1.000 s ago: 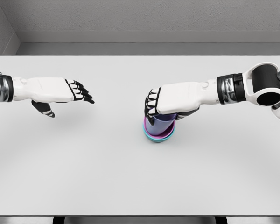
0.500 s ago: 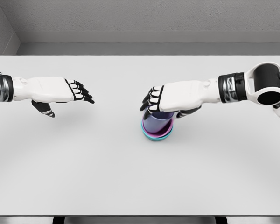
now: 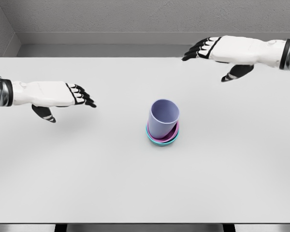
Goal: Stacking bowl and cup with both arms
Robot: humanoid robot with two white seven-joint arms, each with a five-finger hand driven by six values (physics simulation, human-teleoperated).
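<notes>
over on the left, the white left hand with black fingers hovers above the pale grey table, fingers loosely spread, holding nothing. near the table's middle a lavender plastic cup sits tilted inside a shallow pink bowl nested in a teal one. up at the far right, the white right hand hangs open too, well apart from the stack.

Pale lavender plastic cup, teal round bowl with a magenta bowl inside, plain light-grey flat table.
</notes>
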